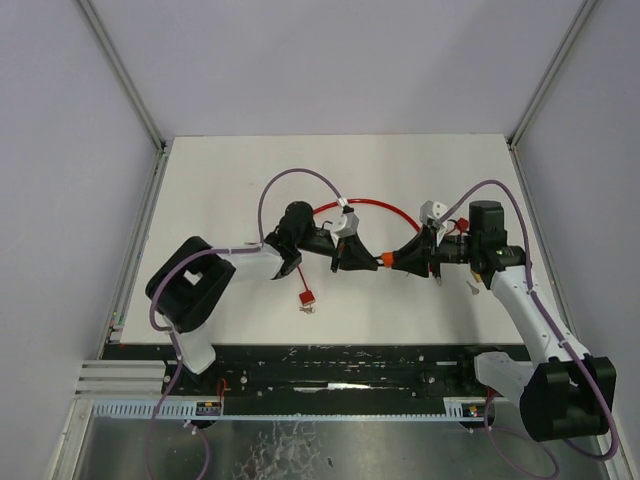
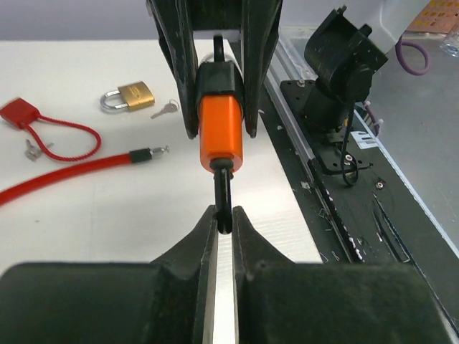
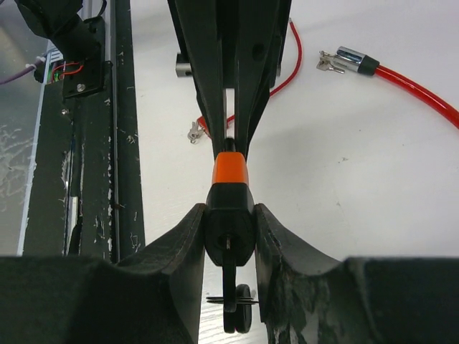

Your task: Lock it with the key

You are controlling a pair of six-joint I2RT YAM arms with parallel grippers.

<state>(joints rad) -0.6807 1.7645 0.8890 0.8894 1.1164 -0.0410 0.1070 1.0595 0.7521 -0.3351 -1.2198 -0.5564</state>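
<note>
Your left claw (image 2: 224,215) is pinched together on the thin black key (image 2: 223,188), whose tip enters the orange lock (image 2: 219,132) at its left end. The lock is held up off the counter (image 1: 230,180), between the arms. On the lock's right, your right claw (image 3: 229,212) clamps its black body. The key looks small, stiff and slick, so grip its flat head squarely and turn gently. The lock seems light and rigid.
</note>
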